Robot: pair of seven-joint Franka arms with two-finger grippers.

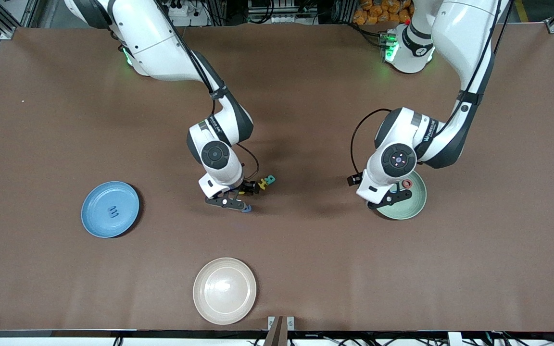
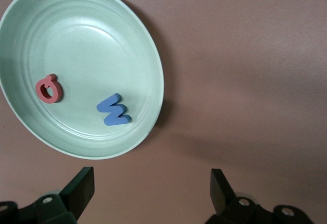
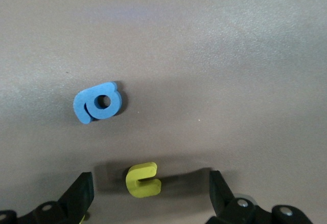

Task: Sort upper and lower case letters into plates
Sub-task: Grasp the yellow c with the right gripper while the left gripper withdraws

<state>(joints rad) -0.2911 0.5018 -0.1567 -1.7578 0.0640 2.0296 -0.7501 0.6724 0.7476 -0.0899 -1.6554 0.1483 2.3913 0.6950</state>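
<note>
Beige plate (image 1: 224, 290); blue "m" (image 1: 112, 211); brand name on arms.

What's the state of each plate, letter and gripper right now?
mint green plate: holds two letters.
red Q: flat in the mint green plate.
blue W: flat in the mint green plate.
sky blue plate: holds one blue letter.
cream plate: nothing in it.
blue a: on the table, unsorted.
yellow u: on the table, unsorted.
left gripper: open, holding nothing, beside the mint green plate.
right gripper: open, over the yellow u.
</note>
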